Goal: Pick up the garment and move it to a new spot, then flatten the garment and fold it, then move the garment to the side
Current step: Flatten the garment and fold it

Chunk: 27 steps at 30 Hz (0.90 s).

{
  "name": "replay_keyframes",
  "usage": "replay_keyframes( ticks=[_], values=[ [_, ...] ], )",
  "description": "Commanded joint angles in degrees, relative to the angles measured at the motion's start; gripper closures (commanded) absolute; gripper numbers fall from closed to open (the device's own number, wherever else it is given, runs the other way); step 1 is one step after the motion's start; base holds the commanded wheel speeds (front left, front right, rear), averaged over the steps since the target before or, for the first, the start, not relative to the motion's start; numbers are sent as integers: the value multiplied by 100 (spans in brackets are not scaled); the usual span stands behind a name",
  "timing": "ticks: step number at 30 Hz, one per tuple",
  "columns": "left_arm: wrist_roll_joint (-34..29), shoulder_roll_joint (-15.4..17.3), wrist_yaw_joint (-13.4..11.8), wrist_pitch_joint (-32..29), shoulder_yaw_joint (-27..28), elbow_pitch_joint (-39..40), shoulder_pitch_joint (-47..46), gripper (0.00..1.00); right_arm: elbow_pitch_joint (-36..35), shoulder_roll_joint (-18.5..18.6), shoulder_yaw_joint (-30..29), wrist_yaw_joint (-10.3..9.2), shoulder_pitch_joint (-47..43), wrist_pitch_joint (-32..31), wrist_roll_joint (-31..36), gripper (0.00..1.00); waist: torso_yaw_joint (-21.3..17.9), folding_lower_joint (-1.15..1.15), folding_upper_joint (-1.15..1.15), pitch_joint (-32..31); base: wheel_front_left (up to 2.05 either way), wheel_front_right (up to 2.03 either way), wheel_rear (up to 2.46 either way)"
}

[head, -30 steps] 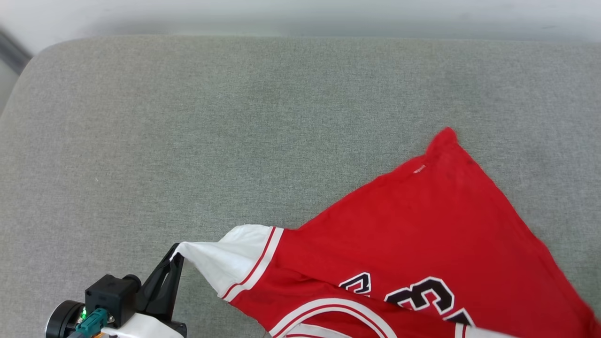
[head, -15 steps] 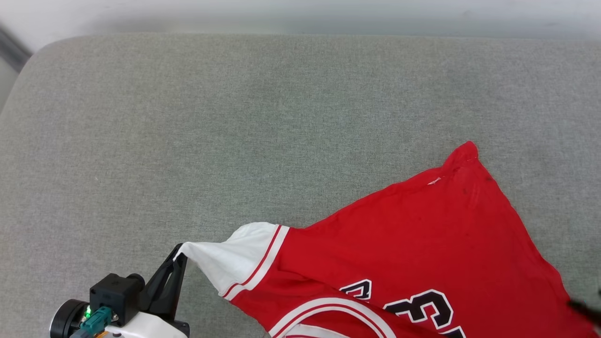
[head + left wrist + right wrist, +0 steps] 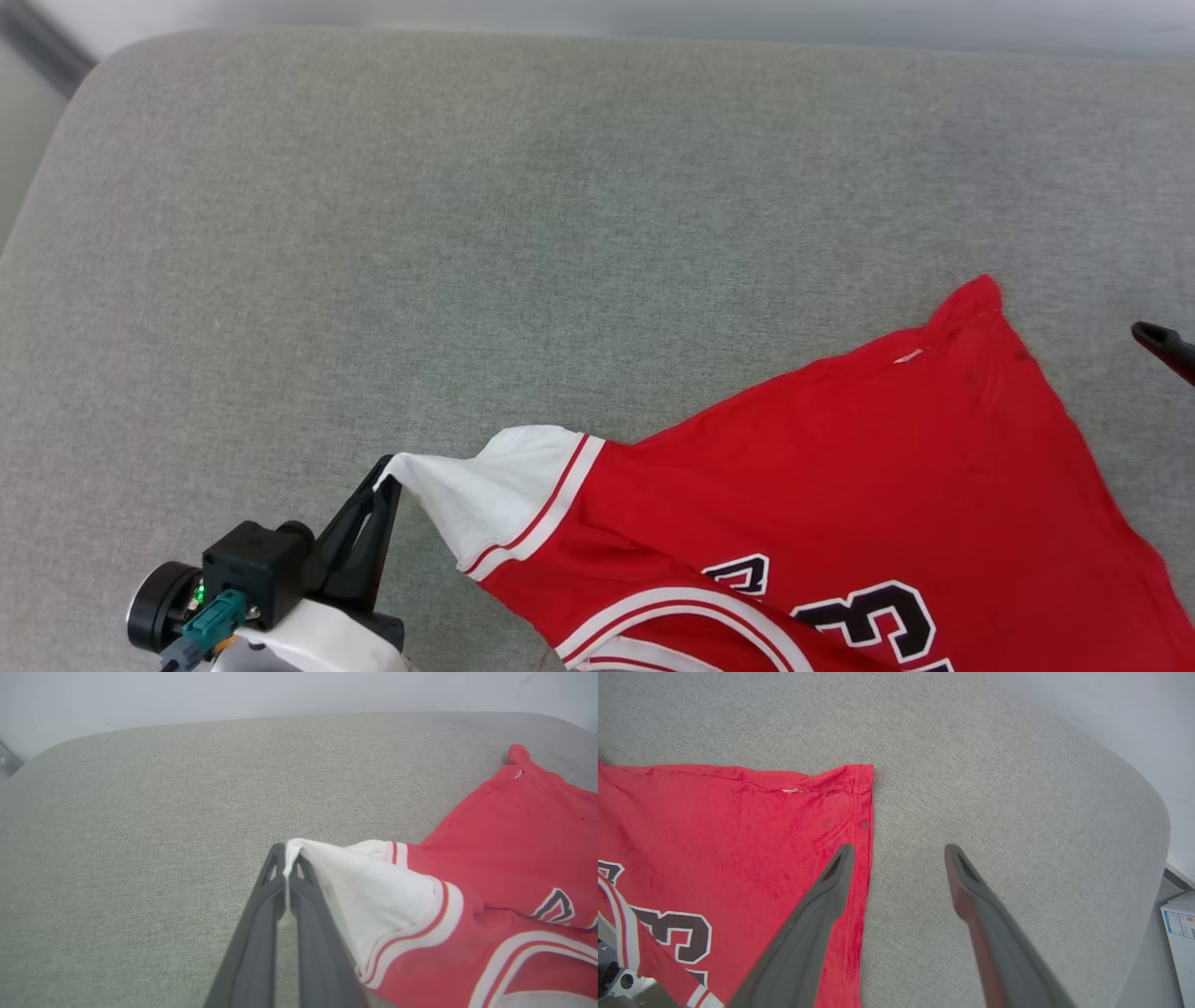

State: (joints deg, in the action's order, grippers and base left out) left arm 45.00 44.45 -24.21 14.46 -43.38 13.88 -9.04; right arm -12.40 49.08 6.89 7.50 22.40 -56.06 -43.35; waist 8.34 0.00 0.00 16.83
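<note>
Cushion (image 3: 373, 233) open leftward, left fingers (image 3: 254, 942) pinching garment (image 3: 840, 448) corner, right fingers (image 3: 808, 919) spread over edge

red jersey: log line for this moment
left gripper: shut on red basketball jersey | right gripper: open, at jersey edge | surface: grey fabric cushion

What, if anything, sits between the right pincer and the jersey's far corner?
Nothing visible does. The right pincer hangs open, one finger over the side hem of the jersey, the other over bare grey cushion. The corner lies just ahead, uncovered. The left pincer is shut on the white shoulder trim.
</note>
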Motion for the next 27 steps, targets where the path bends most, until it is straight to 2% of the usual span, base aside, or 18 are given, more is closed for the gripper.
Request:
replay_keyframes(
  ticks=[1,5,11,18,24,25,26,27],
  values=[
    [-56,-63,30,-2,-17,-8,-100,100,146,-54,279,-2,342,-204,102,0,117,0,0,138,0,0,0],
    [-121,-163,99,2,-61,-54,-283,100,625,-155,926,-2,1149,-589,255,0,266,0,0,386,0,0,0],
    [-217,-317,195,17,-87,-140,-537,100,1481,-441,1679,-2,2014,-803,469,0,443,0,0,729,0,0,0],
    [-297,-445,301,30,-53,-222,-740,100,2494,-828,2353,-2,2466,-536,536,0,501,0,0,1068,0,0,0],
    [-294,-478,377,33,-61,-375,-846,100,3171,-1072,2934,-2,2284,-178,463,0,475,0,0,1079,0,0,0],
    [-283,-488,381,34,-58,-395,-845,100,3187,-1083,3026,-2,2287,-69,476,69,457,0,0,1053,0,0,0],
    [-283,-488,381,34,-58,-395,-845,100,3187,-1083,3026,-2,2287,-69,476,69,457,0,0,1053,0,0,0],
    [-270,-502,396,36,-62,-418,-843,100,3200,-1076,3097,-2,2320,52,465,100,440,0,0,1016,0,0,0]
  ],
)
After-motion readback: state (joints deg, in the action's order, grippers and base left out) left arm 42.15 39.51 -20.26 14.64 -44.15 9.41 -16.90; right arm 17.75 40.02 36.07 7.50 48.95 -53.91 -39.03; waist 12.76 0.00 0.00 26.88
